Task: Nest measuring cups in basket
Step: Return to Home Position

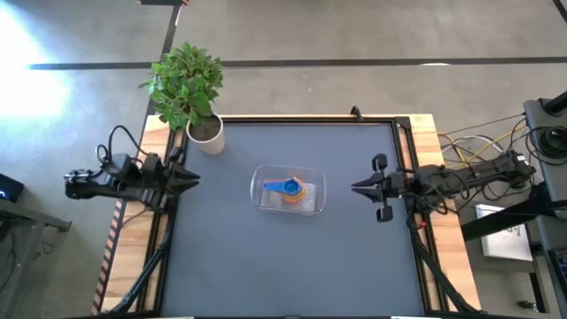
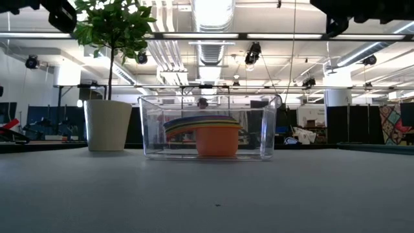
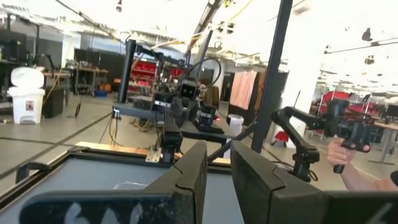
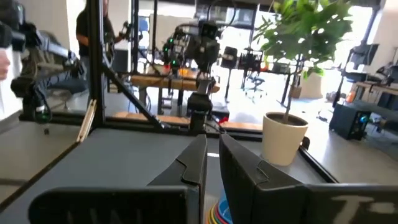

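Looks done to you: measuring cups (image 1: 285, 189) nested in basket (image 1: 314, 175); left gripper (image 1: 193, 180) and right gripper (image 1: 356, 187) at desk (image 1: 266, 266) edges, fingers narrow, empty.

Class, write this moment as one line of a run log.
left gripper: over left table edge, empty | right gripper: over right table edge, empty | measuring cups: nested in basket | basket: mid-table

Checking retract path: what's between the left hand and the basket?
Only bare grey mat, per the high view: left hand at the mat's edge, basket mid-mat. The white pot stands off that line.
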Robot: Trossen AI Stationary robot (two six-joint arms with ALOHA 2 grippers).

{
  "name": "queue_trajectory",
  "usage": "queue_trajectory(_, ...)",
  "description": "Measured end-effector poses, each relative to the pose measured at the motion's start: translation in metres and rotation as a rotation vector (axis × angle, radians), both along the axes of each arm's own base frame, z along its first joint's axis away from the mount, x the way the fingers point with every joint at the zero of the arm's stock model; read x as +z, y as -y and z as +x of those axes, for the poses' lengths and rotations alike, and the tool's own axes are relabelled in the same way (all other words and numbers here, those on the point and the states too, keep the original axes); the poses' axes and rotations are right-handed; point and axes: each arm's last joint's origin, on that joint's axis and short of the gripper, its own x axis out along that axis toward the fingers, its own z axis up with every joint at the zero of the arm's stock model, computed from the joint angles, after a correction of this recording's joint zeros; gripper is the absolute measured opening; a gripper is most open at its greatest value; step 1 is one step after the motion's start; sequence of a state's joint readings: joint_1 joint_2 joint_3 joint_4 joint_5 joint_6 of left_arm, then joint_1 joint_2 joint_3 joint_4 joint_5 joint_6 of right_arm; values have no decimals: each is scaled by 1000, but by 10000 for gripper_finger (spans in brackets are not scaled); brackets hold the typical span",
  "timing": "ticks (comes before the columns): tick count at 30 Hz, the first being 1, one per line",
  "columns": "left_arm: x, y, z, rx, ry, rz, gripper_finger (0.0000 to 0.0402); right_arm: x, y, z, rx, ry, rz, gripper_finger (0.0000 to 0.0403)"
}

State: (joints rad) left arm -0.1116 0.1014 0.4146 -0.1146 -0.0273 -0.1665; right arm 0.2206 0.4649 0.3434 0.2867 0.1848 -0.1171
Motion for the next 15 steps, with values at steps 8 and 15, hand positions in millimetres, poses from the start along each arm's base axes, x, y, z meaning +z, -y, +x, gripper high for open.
queue_trajectory(8, -26, 0, -1, 0, 10, -2, 53, -17, 8, -23, -23, 145, 43, 34)
queue_trajectory(15, -37, 0, 4, 16, -8, 9, 53, -27, 11, -34, -42, 202, 65, 34)
